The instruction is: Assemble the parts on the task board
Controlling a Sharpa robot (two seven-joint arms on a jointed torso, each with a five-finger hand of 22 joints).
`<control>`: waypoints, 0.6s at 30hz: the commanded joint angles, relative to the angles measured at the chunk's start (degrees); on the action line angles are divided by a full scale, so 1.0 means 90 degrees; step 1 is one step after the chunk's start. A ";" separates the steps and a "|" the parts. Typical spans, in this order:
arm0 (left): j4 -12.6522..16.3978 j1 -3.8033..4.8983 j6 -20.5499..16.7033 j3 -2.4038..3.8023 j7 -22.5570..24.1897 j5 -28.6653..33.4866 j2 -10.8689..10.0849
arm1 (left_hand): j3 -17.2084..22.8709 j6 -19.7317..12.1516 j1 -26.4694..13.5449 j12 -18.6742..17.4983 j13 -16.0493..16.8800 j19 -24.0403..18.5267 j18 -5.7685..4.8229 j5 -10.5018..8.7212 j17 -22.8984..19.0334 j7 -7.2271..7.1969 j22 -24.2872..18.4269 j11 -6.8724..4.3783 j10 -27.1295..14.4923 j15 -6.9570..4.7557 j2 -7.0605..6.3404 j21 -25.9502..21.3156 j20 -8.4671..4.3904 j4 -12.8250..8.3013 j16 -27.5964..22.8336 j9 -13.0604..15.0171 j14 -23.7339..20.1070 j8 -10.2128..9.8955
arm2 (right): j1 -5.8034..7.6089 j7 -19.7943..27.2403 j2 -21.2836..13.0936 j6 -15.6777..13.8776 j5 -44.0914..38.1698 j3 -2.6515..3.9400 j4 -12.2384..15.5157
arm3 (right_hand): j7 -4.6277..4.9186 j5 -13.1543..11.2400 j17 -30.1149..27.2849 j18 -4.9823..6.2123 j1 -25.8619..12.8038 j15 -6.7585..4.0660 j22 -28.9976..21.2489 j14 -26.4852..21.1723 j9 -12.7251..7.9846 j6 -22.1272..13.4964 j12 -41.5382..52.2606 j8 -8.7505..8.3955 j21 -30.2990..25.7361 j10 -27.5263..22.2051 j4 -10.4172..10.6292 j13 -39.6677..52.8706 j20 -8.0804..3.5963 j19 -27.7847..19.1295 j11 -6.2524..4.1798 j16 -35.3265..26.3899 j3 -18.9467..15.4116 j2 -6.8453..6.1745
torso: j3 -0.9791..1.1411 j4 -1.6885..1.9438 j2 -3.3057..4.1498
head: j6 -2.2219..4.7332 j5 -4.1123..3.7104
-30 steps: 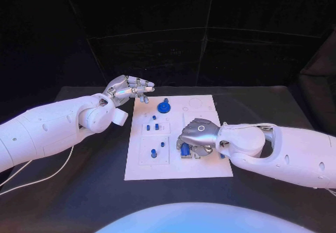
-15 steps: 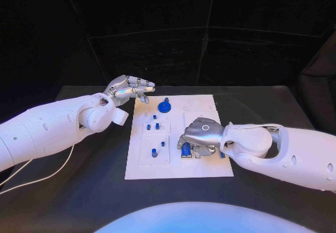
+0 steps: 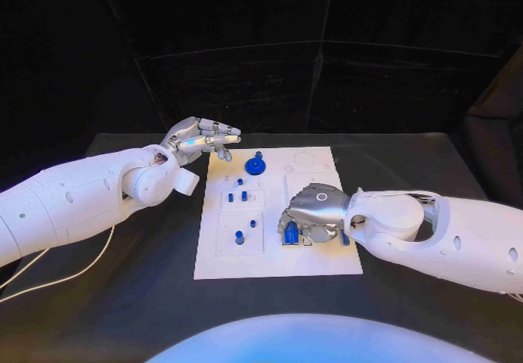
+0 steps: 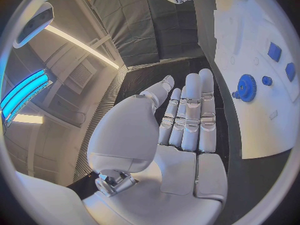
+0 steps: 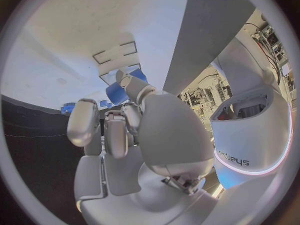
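Note:
The white task board [image 3: 273, 261] lies in the middle of the black table. My right hand [image 3: 313, 212] is down on the board's right half, fingers curled over a blue block [image 3: 290, 234]. In the right wrist view, thumb and fingertips [image 5: 128, 81] close on this blue block [image 5: 115, 93]. My left hand [image 3: 202, 138] hovers off the board's far left corner with straight fingers, holding nothing. A blue gear [image 3: 255, 165] stands at the board's far edge, also seen as a blue gear [image 4: 247, 87] beyond my left hand [image 4: 187, 120].
Small blue pegs [image 3: 244, 197] stand in the board's left half, with two more [image 3: 239, 237] nearer me. Recessed outlines [image 3: 304, 160] mark the board's far right corner. Black table [image 3: 131, 287] surrounds the board on all sides.
My right hand has shifted slightly to the right over the blue block. The left hand has stayed where it was.

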 commanded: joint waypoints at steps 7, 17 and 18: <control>0.0015 0.0008 0.0084 0.0005 0.0013 0.0023 -0.0003 | -0.0046 -0.0057 -0.0012 0.0026 -0.0009 0.0028 0.0075 -0.0007 -0.0011 0.0008 -0.0008 0.0020 -0.0045 0.0007 -0.0031 -0.0025 0.0027 0.0009 0.0024 -0.0009 -0.0027 -0.0021 | 0.0009 0.0078 0.0122 0.0105 0.0223 0.0001 -0.0109 | 0.0316 -0.0004 0.0720 -0.0013 -0.0052 0.0062 -0.0004 0.0470 0.0011 0.0332 -0.0013 -0.0004 0.0034 -0.0012 0.0028 -0.0008 0.0060 0.0005 0.0032 -0.0005 0.0074 -0.0008 | 0.0002 0.0005 0.0005 | -0.0005 0.0017; 0.0015 0.0008 0.0089 0.0005 0.0014 0.0023 0.0000 | -0.0048 -0.0061 -0.0010 0.0027 -0.0009 0.0025 0.0075 -0.0007 -0.0013 0.0011 -0.0010 0.0022 -0.0052 0.0010 -0.0030 -0.0029 0.0029 0.0009 0.0023 -0.0009 -0.0033 -0.0021 | 0.0006 0.0103 0.0225 0.0198 0.0234 0.0000 -0.0182 | 0.0320 0.0004 0.0721 -0.0011 -0.0058 0.0064 -0.0007 0.0470 0.0006 0.0318 -0.0024 -0.0017 0.0032 -0.0023 0.0031 -0.0019 0.0062 0.0002 0.0033 -0.0004 0.0083 -0.0008 | 0.0007 -0.0004 0.0004 | -0.0032 0.0030; 0.0013 0.0008 0.0087 0.0005 0.0014 0.0023 0.0001 | -0.0048 -0.0061 -0.0010 0.0027 -0.0009 0.0025 0.0075 -0.0007 -0.0013 0.0011 -0.0010 0.0022 -0.0052 0.0010 -0.0030 -0.0029 0.0029 0.0009 0.0023 -0.0009 -0.0033 -0.0021 | 0.0006 0.0097 0.0227 0.0227 0.0235 0.0000 -0.0186 | 0.0320 0.0004 0.0721 -0.0011 -0.0058 0.0064 -0.0007 0.0470 0.0006 0.0318 -0.0024 -0.0017 0.0032 -0.0023 0.0031 -0.0019 0.0062 0.0002 0.0033 -0.0004 0.0083 -0.0008 | 0.0007 -0.0004 0.0000 | -0.0036 0.0030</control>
